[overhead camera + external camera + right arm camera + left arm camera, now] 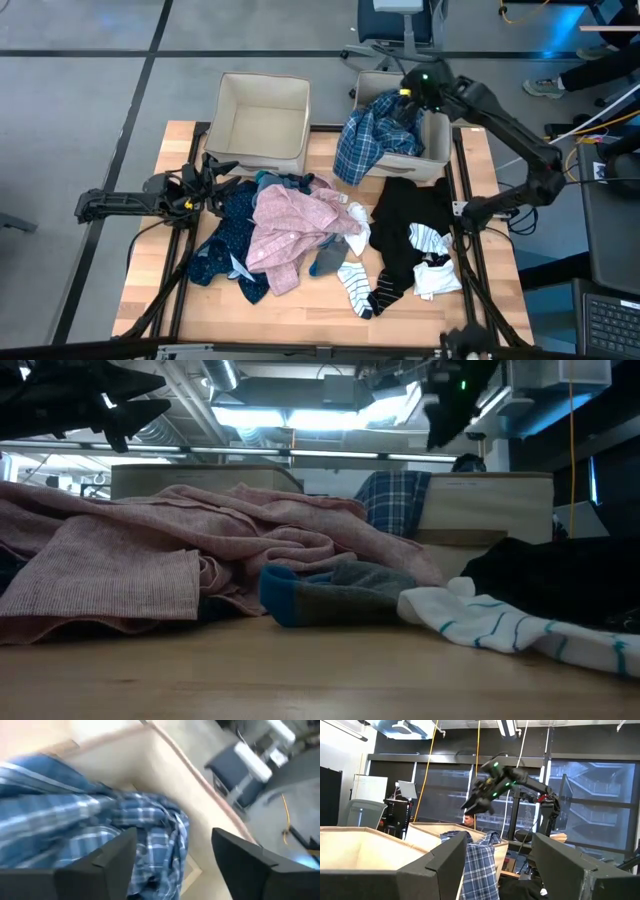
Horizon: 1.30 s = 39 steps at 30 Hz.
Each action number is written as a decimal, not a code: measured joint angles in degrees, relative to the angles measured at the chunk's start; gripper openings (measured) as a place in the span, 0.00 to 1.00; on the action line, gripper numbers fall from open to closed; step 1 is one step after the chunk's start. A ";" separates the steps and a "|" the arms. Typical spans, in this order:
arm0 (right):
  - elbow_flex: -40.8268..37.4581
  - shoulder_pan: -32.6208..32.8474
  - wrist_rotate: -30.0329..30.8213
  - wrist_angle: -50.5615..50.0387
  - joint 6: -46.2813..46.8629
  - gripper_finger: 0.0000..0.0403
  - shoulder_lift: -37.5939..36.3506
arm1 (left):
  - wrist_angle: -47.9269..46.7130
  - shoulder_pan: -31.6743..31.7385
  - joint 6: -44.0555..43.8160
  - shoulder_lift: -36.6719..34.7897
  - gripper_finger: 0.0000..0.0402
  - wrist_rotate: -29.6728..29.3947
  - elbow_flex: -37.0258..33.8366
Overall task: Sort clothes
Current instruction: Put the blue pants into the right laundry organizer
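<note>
The clothes lie in a heap on the wooden table: a pink shirt [290, 225], a navy dotted top [228, 240], black pieces [405, 215], a grey sock [328, 262] and striped and white socks [362, 288]. A blue plaid shirt [368, 135] hangs over the front wall of the right beige bin [437, 140], partly inside it. My right gripper [405, 98] is open and empty above that bin, over the plaid shirt [150, 820]. My left gripper [226, 175] is open and empty, raised above the table's left side, beside the navy top.
The left beige bin [262, 80] stands at the far edge, with nothing showing in it. Bare wood lies along the near edge [300, 320] and at the far left corner. A person's shoes [545, 88] show on the floor beyond the table's right.
</note>
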 joint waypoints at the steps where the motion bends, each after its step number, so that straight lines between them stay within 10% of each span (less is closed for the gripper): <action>1: 0.83 1.70 -0.50 -0.76 -0.02 0.68 -0.44 | 0.00 0.01 0.00 0.00 0.54 0.00 0.00; 19: -11.70 35.52 1.91 11.48 -22.49 0.70 2.27 | 0.02 0.01 -0.13 0.06 0.54 0.00 0.00; 39: -16.14 35.84 21.18 15.09 -45.83 0.69 19.32 | -0.24 0.00 0.00 0.04 0.54 0.00 0.00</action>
